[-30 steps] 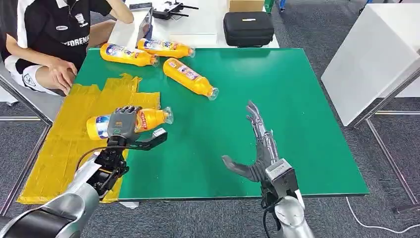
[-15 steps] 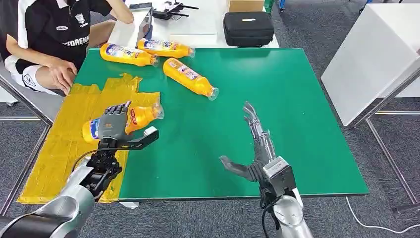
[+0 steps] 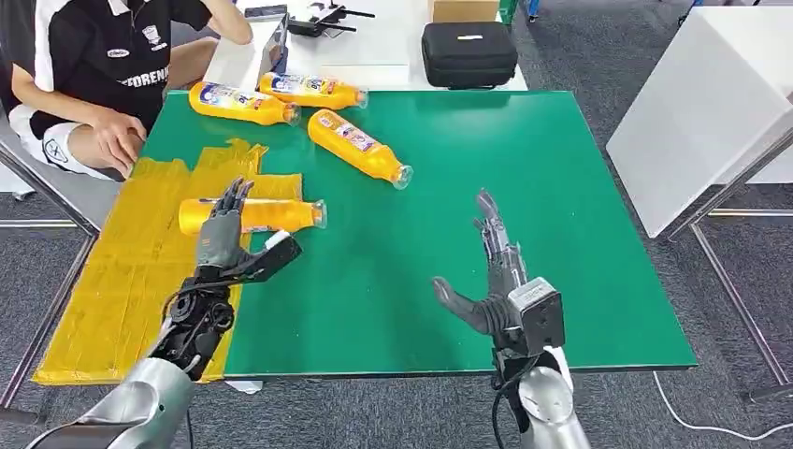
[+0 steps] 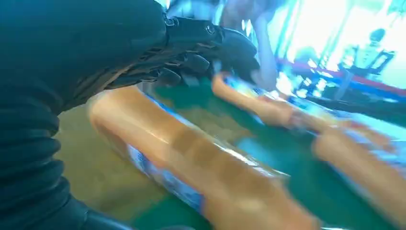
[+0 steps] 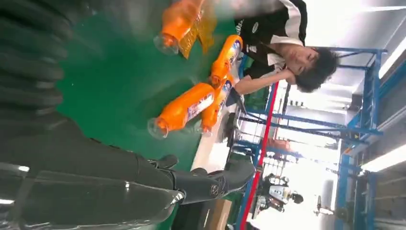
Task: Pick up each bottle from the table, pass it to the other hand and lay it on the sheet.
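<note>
Head view shows the left hand (image 3: 227, 245) with fingers spread, just over an orange bottle (image 3: 252, 215) that lies on the yellow sheet (image 3: 122, 271), neck over the green table (image 3: 524, 187). A second ago that hand gripped it; now it has let go. The right hand (image 3: 496, 281) hovers with fingers apart. This placement looks done; next, three bottles (image 3: 360, 147) wait at the far edge.

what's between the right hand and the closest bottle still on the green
Nothing: in the head view, bare green table separates the right hand from the nearest bottle.
</note>
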Robot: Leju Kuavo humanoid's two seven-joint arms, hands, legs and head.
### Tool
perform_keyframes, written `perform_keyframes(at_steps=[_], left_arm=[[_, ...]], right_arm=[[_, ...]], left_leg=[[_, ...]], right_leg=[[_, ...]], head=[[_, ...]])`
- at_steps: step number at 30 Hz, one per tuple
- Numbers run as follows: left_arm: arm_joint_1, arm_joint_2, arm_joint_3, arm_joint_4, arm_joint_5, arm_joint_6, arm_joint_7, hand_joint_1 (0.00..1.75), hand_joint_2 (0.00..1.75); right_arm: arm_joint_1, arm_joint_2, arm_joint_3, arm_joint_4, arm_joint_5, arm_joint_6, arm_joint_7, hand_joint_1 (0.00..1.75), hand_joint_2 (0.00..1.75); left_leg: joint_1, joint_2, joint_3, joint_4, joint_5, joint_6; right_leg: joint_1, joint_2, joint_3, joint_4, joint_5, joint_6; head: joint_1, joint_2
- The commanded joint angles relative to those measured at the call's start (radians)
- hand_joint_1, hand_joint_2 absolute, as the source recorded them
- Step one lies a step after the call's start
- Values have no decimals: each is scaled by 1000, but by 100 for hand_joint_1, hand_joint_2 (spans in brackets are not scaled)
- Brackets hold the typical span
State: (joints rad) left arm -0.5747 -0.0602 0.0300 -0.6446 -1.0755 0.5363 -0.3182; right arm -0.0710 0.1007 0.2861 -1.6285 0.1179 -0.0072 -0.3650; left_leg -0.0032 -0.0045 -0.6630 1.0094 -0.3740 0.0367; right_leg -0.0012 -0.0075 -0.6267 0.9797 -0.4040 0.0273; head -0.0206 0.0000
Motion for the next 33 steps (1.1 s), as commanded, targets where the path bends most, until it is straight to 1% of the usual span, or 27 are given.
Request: perform_keyframes(at_steps=[1,4,5,6,7,8,10,11,12,13,14,15,16,17,18,19,20,23,24,26,27,28,29,30,31,32,33], left_arm=[[132,-115,148,-377,516,-395,-186,0,175],[136,-109,139,-384,521,-398,-177,0,175],[148,-118,143,-411,661,-502,-224,0,175],[198,-119,94,-497,750,-602,-203,0,175],[232,-118,49,-545,821,-692,-147,0,175],[263,-113,7,-591,853,-725,-127,0,175],[326,-107,-94,-683,898,-768,-121,0,175],[352,-105,-129,-723,911,-777,-119,0,175],[387,-104,-168,-773,948,-796,-115,0,175],[408,-98,-198,-803,955,-796,-114,0,175],[422,-99,-215,-819,967,-796,-104,0,175],[429,-102,-228,-826,972,-799,-102,0,175],[429,-102,-228,-826,972,-799,-102,0,175],[429,-102,-228,-826,972,-799,-102,0,175],[429,-102,-228,-826,972,-799,-102,0,175],[426,-99,-229,-826,973,-798,-101,0,175],[422,-94,-236,-823,979,-796,-93,0,175],[431,-86,-285,-833,991,-801,-88,0,175],[437,-87,-300,-842,971,-781,-91,0,175],[439,-88,-322,-849,959,-769,-87,0,175],[432,-90,-335,-847,942,-755,-80,0,175],[426,-90,-343,-843,924,-741,-73,0,175],[415,-91,-354,-835,892,-713,-62,0,175],[410,-90,-360,-828,882,-700,-60,0,175],[410,-90,-360,-828,882,-700,-60,0,175],[408,-86,-365,-822,880,-692,-56,0,175],[408,-84,-367,-819,876,-684,-52,0,175]], right_arm=[[-32,-10,-3,49,95,-149,-41,0,175],[-33,-12,0,50,94,-152,-40,0,175],[-31,-11,3,50,103,-169,-45,0,175],[-17,-12,4,41,96,-173,-55,0,175],[-4,-13,3,32,94,-179,-73,0,175],[8,-15,2,23,98,-186,-81,0,175],[41,-15,-12,-13,91,-188,-89,0,175],[54,-17,-17,-29,91,-187,-89,0,175],[73,-17,-23,-50,91,-183,-93,0,175],[86,-20,-26,-62,93,-185,-93,0,175],[95,-21,-29,-70,95,-188,-94,0,175],[102,-24,-32,-73,96,-190,-94,0,175],[102,-24,-32,-73,96,-190,-94,0,175],[102,-24,-32,-73,96,-190,-94,0,175],[102,-24,-32,-73,96,-190,-94,0,175],[102,-24,-35,-73,96,-191,-94,0,175],[103,-19,-38,-73,88,-188,-97,0,175],[107,-16,-31,-85,75,-169,-124,0,175],[111,-16,-26,-94,73,-163,-131,0,175],[117,-18,-19,-106,76,-157,-136,0,175],[117,-18,-12,-113,81,-155,-138,0,175],[116,-18,-9,-116,89,-155,-138,0,175],[117,-21,-1,-124,121,-166,-134,0,175],[120,-24,5,-129,146,-176,-126,0,175],[120,-24,5,-129,146,-176,-126,0,175],[127,-25,11,-134,145,-171,-108,0,175],[128,-27,12,-133,146,-168,-96,0,175]], left_leg=[[1,1,3,0,-2,-1],[1,2,5,1,-3,-2],[0,2,3,0,-2,-1],[0,3,5,0,-3,-2],[0,2,7,1,-4,-2],[0,3,10,1,-6,-3],[0,0,5,0,-3,-1],[0,1,7,0,-4,-2],[0,0,4,0,-3,-1],[0,-1,6,1,-5,-2],[0,0,3,0,-3,-1],[0,-1,5,1,-4,-2],[0,-1,3,0,-3,-1],[0,-1,4,1,-4,-2],[0,0,3,0,-3,-2],[0,0,5,1,-5,-2],[0,0,3,1,-4,-2],[0,-1,8,1,-6,-4],[0,0,2,0,-3,-2],[0,0,6,1,-5,-3],[0,0,3,0,-4,-2],[0,-1,6,0,-5,-3],[0,-1,3,0,-3,-2],[0,-1,5,1,-5,-3],[0,-1,2,0,-3,-2],[0,-1,5,0,-4,-2],[0,0,2,0,-3,-2]], right_leg=[[0,2,3,-1,-1,0],[0,2,5,0,-2,0],[0,2,3,-1,-1,0],[0,3,4,0,-2,0],[0,3,7,0,-3,0],[0,3,10,0,-5,0],[0,0,5,-1,-3,0],[0,1,7,-1,-4,0],[0,0,4,-1,-3,0],[0,0,7,0,-5,0],[0,0,3,-1,-3,0],[0,0,6,0,-5,0],[0,-1,3,-1,-3,0],[0,0,5,-1,-4,0],[0,0,3,-1,-3,0],[0,0,6,0,-5,-1],[0,0,4,-1,-4,-1],[0,0,9,0,-6,-1],[0,0,2,-1,-3,-1],[0,0,6,0,-5,-1],[0,0,3,-1,-3,-1],[0,0,6,0,-5,-1],[0,-1,3,-1,-3,-1],[0,-1,5,0,-5,-1],[0,-1,2,-1,-3,-1],[0,-1,6,0,-5,-1],[0,0,2,-1,-2,-1]], head=[[0,0],[1,0],[0,0],[1,0],[0,0],[0,0],[0,0],[0,0],[0,0],[1,0],[0,0],[0,0],[0,0],[0,0],[0,0],[0,0],[0,0],[0,0],[0,0],[0,0],[0,0],[0,0],[0,0],[0,0],[0,0],[0,0],[0,0]])
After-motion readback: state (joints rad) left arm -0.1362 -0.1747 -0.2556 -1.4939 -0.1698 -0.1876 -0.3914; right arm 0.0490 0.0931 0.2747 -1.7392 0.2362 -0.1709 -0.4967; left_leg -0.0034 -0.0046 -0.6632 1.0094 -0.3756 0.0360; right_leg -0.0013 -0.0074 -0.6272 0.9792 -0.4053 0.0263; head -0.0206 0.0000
